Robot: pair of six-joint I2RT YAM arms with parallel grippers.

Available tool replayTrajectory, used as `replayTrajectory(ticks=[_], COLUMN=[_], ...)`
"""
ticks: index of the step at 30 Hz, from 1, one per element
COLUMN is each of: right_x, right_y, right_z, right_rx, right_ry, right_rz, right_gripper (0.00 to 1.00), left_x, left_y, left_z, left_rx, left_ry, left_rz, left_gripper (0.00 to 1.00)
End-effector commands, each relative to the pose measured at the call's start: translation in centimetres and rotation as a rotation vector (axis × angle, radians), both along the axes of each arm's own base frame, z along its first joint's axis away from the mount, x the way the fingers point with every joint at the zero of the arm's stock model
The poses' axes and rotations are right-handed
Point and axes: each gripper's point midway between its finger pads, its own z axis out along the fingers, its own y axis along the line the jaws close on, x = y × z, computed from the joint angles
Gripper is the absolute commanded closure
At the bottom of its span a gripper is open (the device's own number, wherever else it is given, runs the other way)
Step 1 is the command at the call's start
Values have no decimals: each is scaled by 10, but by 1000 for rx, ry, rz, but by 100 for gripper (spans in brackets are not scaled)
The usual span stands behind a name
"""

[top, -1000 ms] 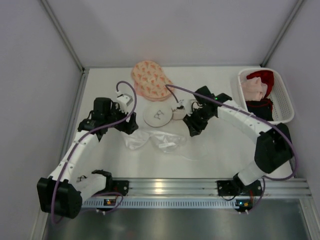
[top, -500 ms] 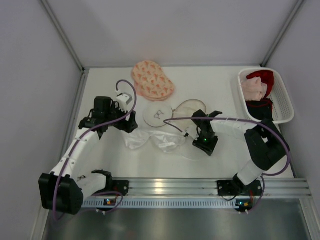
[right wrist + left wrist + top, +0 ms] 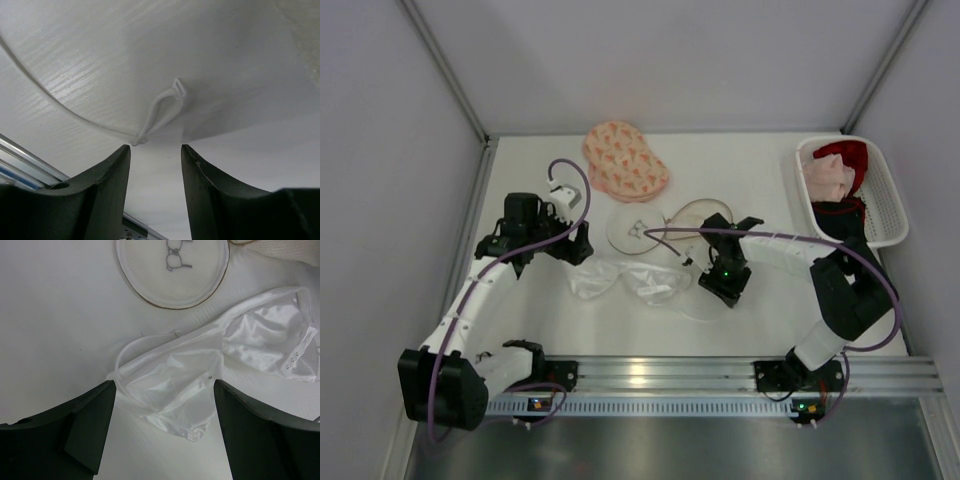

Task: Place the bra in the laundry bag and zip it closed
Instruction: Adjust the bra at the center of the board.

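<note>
Hovering with left gripper [image 3: 162,390] spread wide over crumpled white bra [image 3: 172,367], flat on the worktop [image 3: 60,315] between its fingers; with right gripper [image 3: 154,150] also parted, framing the strap loop [image 3: 162,107]; farther back, just beyond, round mesh laundry bag [image 3: 172,270].

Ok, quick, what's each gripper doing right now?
Left gripper: open, holding nothing, bra below it.
Right gripper: open, holding nothing, bra strap just beyond its tips.

White satin bra [image 3: 630,282] lies crumpled beside the round laundry bag [image 3: 633,231].
</note>
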Motion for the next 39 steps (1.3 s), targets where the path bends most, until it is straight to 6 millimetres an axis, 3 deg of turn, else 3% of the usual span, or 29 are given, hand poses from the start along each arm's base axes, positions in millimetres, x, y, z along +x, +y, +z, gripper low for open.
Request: replayTrajectory(ticks=[1,3,9,11,12,13,15,18,19,23,26,29,32,37,39], right_x=[9,10,11,13,15,16,13,3,7,-5,-9,2,23,74,89], right_y=[22,26,31,27,27,25,23,17,15,-7,-20,-26,-12,42,65], right_z=[26,27,2,-6,-7,-7,-2,18,35,61,78,103,132,177,180], right_rx=[96,116,83,47,46,43,44,89,113,101,94,121,202,353,398], right_ry=[-57,-60,-48,-55,-62,-65,-65,-77,-136,-167,-219,-316,-423,-505,-484], right_rz=[-7,-25,-30,-25,-16,-13,15,83,86,159,174,161,126,86,88], right_gripper=[54,51,54,64,73,91,100,100,100,100,100,100,100,100,100], left_x=[11,11,14,14,15,15,15,13,12,7,7,8,10,17,18], left_y=[-3,-3,-4,-3,-2,-1,0,3,3,3,11,19,17,17,22], left_z=[24,24,26,26,27,28,28,26,24,11,-12,-30,-37,-33,-30], left_rx=[-22,-26,-32,-28,-27,-23,-23,-12,-4,26,79,126,111,70,43], left_ry=[-95,-91,-86,-89,-91,-97,-97,-106,-111,-109,-61,-14,6,18,23], left_rz=[-20,-17,-11,-7,-3,-5,-3,-11,-25,-71,-67,-47,-45,4,28], left_gripper=[14,14,14,14,14,14,14,14,15,16,17,18,18,18,18])
